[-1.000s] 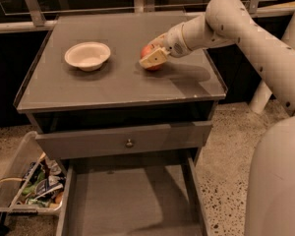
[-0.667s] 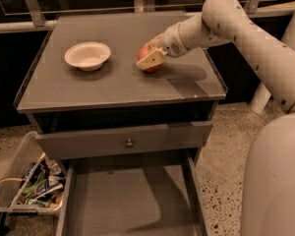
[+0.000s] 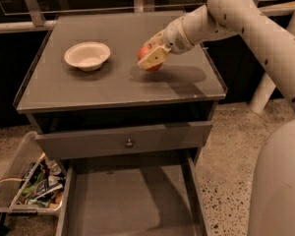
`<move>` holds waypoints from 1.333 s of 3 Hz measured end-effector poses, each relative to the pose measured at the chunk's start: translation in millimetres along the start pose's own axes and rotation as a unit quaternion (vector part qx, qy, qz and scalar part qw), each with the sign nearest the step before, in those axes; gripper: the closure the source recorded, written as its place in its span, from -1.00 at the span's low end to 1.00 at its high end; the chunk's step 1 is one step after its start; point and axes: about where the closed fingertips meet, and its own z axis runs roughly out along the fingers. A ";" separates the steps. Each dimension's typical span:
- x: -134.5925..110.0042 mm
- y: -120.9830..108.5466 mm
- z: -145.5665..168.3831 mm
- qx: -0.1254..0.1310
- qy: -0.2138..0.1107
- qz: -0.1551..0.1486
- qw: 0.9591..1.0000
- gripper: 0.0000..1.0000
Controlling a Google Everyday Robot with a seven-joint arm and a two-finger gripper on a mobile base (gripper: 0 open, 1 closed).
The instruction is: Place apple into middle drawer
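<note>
The red apple sits between the fingers of my gripper, right of centre on the cabinet top. The gripper is shut on it, holding it at or just above the surface; I cannot tell which. A pale finger pad covers the apple's front. The middle drawer is the wide dark-grey tray pulled out low at the front, and its floor is bare. It lies well below and nearer the camera than the gripper.
A shallow white bowl stands on the left of the cabinet top. Above the open tray is a shut grey drawer with a round knob. A clear plastic bin of packets sits on the floor at left. My arm reaches in from the right.
My gripper with the apple has shifted slightly to the left over the cabinet top. Nothing else has moved.
</note>
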 end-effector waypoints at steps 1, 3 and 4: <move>-10.0 13.3 -28.5 0.000 -0.004 -0.015 1.000 1.00; -0.1 53.1 -98.7 0.021 0.000 -0.041 0.999 1.00; 12.1 82.0 -125.3 0.026 0.008 -0.048 0.998 1.00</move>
